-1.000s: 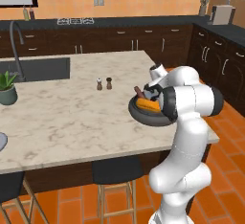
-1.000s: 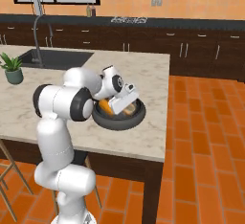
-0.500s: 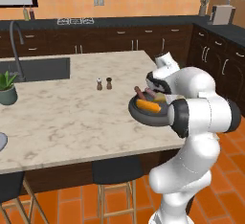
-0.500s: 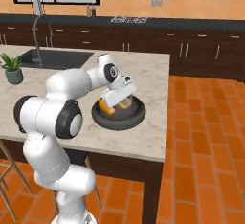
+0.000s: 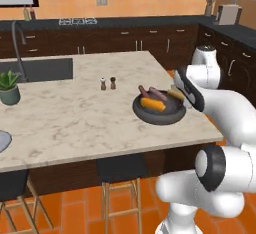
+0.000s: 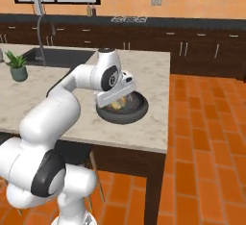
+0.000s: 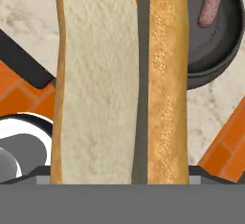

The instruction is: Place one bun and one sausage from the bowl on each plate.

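Gripping bun (image 7: pixel 115 79), seemingly, w/ fingers spread wide, above bowl (image 5: pixel 159 112) on counter (image 5: pixel 70 113).

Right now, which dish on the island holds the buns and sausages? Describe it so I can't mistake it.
Start at the marble-topped island and go to its corner nearest the robot, away from the sink. There sits the bowl, wide, shallow, round and dark grey-black, with a bun and a sausage showing in it. The salt and pepper shakers nearby are tiny and upright.

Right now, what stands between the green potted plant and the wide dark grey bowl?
Two small shakers, one pale, one dark, seen in the left base view.
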### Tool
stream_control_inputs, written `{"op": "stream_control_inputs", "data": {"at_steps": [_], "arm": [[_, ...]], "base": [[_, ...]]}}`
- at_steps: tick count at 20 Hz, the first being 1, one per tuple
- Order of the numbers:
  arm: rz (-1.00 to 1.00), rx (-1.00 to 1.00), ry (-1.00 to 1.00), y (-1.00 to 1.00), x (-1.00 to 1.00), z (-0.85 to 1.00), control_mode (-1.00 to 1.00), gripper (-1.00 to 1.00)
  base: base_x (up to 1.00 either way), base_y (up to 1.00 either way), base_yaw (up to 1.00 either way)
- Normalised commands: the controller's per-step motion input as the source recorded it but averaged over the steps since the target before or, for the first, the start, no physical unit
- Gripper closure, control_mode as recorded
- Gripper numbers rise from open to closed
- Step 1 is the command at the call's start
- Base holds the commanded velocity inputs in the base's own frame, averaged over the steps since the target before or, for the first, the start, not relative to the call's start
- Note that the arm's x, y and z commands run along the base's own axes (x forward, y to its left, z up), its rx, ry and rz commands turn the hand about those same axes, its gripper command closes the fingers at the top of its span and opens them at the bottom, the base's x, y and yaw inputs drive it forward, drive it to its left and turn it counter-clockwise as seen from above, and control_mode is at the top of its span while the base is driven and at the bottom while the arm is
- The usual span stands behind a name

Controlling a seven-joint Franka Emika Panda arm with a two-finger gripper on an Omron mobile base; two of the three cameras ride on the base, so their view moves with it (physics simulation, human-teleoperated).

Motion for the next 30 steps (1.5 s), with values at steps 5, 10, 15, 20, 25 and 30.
{"op": "stream_control_inputs", "data": {"at_steps": [5,10,15,20,25,30], "arm": [[0.00,0.00,0.00,0.00,0.00,0.00,1.00,1.00],[0.00,0.00,0.00,0.00,0.00,0.00,1.00,1.00],[0.00,0.00,0.00,0.00,0.00,0.00,1.00,1.00],[0.00,0.00,0.00,0.00,0.00,0.00,1.00,1.00],[0.00,0.00,0.00,0.00,0.00,0.00,1.00,1.00],[0.00,0.00,0.00,0.00,0.00,0.00,1.00,1.00]], "base": [[-0.77,0.97,0.00],[-0.16,1.00,0.00],[-0.09,1.00,0.00],[-0.08,1.00,0.03],[0.49,1.00,0.04],[0.98,1.00,0.00]]}}
